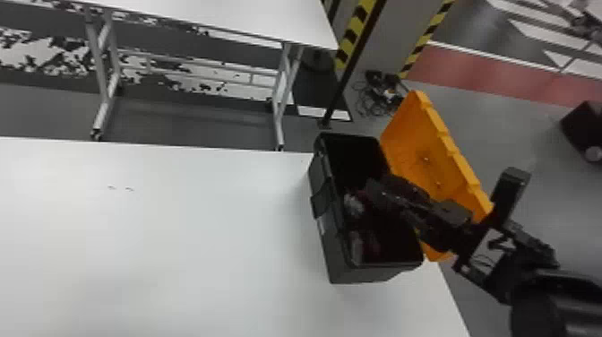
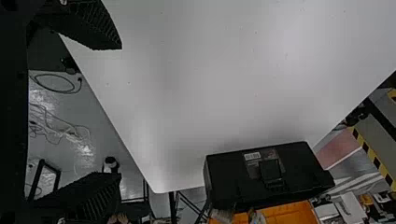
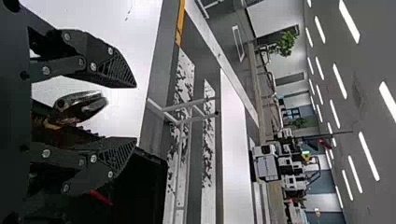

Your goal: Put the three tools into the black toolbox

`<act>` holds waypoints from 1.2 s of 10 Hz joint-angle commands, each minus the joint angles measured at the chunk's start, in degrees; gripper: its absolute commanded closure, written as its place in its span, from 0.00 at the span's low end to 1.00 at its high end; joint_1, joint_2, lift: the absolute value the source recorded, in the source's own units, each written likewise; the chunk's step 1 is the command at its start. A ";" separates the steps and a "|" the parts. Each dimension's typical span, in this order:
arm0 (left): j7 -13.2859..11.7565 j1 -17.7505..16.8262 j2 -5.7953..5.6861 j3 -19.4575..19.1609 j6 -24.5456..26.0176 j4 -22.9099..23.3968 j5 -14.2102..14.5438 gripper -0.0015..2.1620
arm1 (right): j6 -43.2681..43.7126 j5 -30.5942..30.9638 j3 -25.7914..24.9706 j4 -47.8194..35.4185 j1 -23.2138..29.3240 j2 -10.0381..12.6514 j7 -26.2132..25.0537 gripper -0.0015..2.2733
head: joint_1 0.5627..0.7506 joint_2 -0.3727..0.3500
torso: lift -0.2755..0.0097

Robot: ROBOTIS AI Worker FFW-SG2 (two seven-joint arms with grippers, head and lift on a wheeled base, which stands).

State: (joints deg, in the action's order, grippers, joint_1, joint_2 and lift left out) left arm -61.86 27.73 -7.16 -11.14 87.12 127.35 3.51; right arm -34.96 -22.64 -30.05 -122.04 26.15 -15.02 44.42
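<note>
The black toolbox (image 1: 320, 192) stands at the table's right edge, its orange lid (image 1: 416, 148) swung open. My right gripper (image 1: 375, 187) is over its opening. Inside the box lie tools with dark red parts, among them a metal-ended tool (image 1: 354, 204); how many there are I cannot tell. In the right wrist view the right gripper (image 3: 136, 113) stands open, and a tool's metal end (image 3: 80, 103) shows between its fingers, not clamped. My left gripper (image 2: 120, 112) is open and holds nothing over the white table, with the toolbox (image 2: 299, 163) farther off in the left wrist view.
The white table (image 1: 156, 237) spreads left of the toolbox. Beyond it stand a second white table (image 1: 215, 18) and a post with yellow-black stripes (image 1: 354, 33). Cables (image 1: 371, 101) lie on the floor behind the box.
</note>
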 commanded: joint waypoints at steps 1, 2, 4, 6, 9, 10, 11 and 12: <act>0.60 -0.22 0.21 0.15 -1.03 0.00 0.00 0.02 | -2.79 -1.44 -0.01 -0.30 0.57 0.61 -0.04 0.03 | 0.70 0.03 | 0.79; 2.18 -0.22 0.74 0.24 -5.77 -0.17 0.44 0.01 | -3.32 -2.23 0.25 -1.44 1.71 2.01 -0.13 0.03 | 0.70 0.03 | 0.79; 5.96 0.22 2.06 0.50 -18.60 -0.35 2.46 0.01 | -4.90 -3.11 2.45 -4.26 3.03 7.20 -0.48 0.03 | 0.70 0.08 | 0.79; 11.58 0.31 2.94 2.61 -29.50 -0.09 2.29 0.01 | -8.59 -4.69 6.84 -7.07 4.44 11.68 -2.41 0.03 | 0.70 0.19 | 0.79; 21.69 1.27 3.55 6.83 -43.04 0.27 1.85 0.01 | -3.32 -1.35 17.92 -9.09 7.43 15.07 -8.04 0.03 | 0.70 0.36 | 0.79; 24.68 2.06 3.73 7.97 -50.42 0.18 0.44 0.02 | -0.68 0.41 20.03 -9.00 8.75 15.07 -10.15 0.03 | 0.70 0.42 | 0.79; 26.00 2.86 3.73 8.32 -56.75 0.18 0.44 0.03 | 2.48 0.67 20.47 -9.00 10.24 15.07 -11.47 0.03 | 0.70 0.46 | 0.79; 28.37 4.44 3.64 8.32 -66.94 -0.09 0.44 0.02 | 9.34 2.25 20.73 -8.92 12.53 15.07 -12.96 0.03 | 0.70 0.47 | 0.79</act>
State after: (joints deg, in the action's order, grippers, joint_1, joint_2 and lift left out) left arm -33.69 31.36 -3.44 -2.89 25.57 127.43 3.96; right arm -28.91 -21.04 -9.51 -131.00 37.53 -0.09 31.51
